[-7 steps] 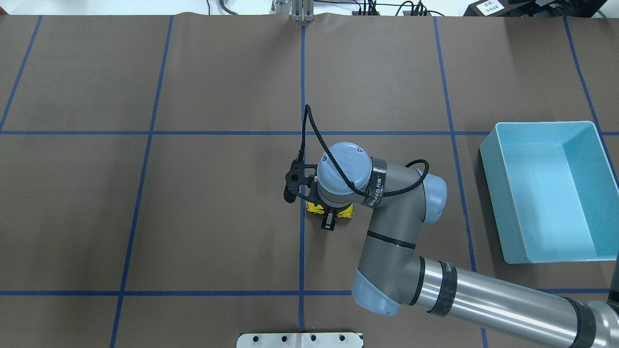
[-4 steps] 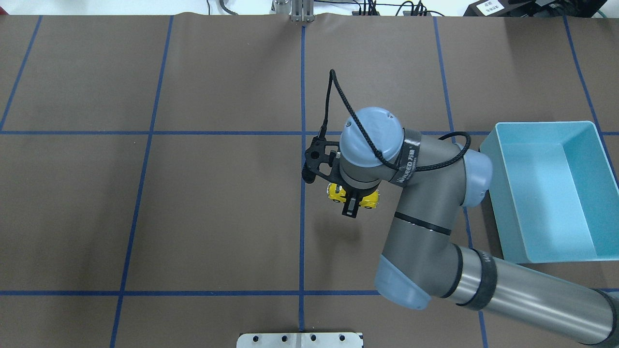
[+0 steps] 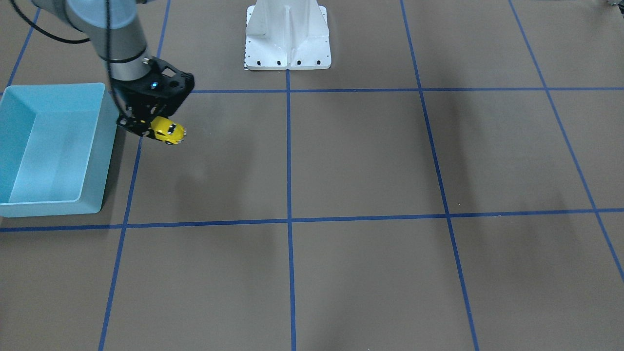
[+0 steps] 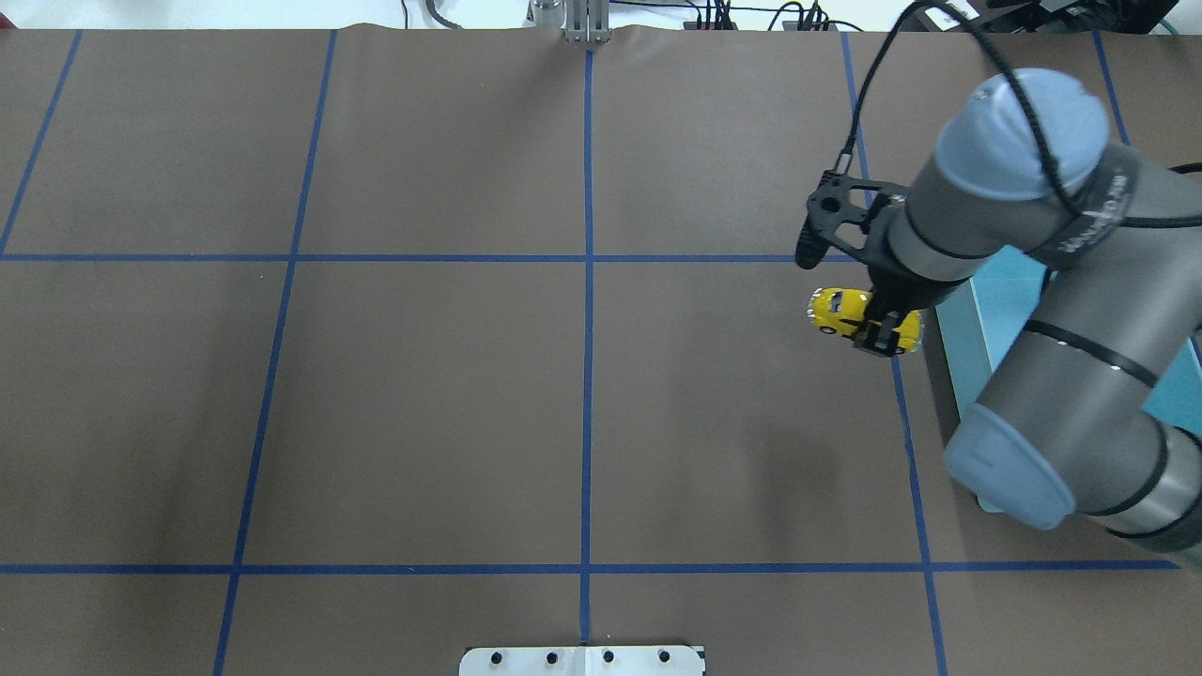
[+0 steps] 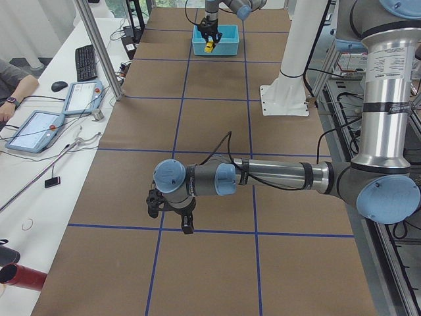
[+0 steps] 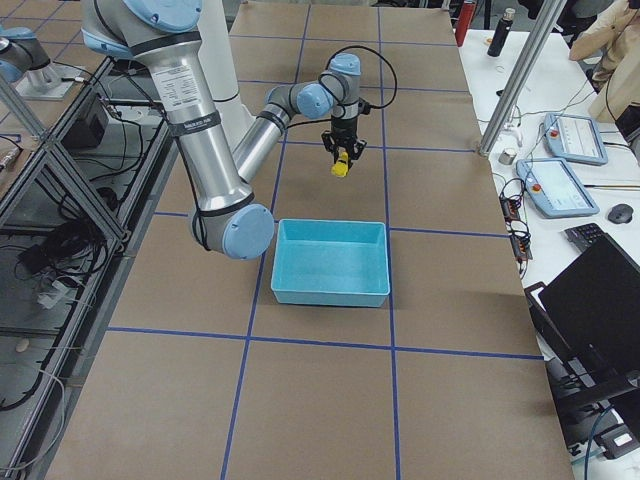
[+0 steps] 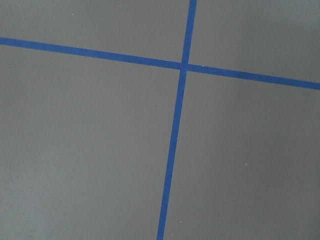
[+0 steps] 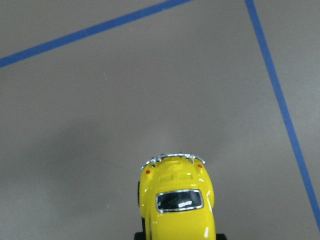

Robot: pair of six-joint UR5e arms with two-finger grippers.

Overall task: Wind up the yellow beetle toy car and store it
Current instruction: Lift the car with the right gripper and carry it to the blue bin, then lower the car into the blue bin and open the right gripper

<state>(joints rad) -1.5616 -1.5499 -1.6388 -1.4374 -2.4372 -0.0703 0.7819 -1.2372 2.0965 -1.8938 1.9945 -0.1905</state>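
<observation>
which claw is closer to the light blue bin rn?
Right. The right claw, shut on the yellow beetle toy car, hangs just beside the light blue bin, not yet over it. The left claw hovers far away, toward the opposite end.

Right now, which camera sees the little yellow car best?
Right wrist view: the yellow car is close and sharp, window clear. Overhead and front show it small in the right end effector; side views, a speck; left wrist, nothing.
</observation>
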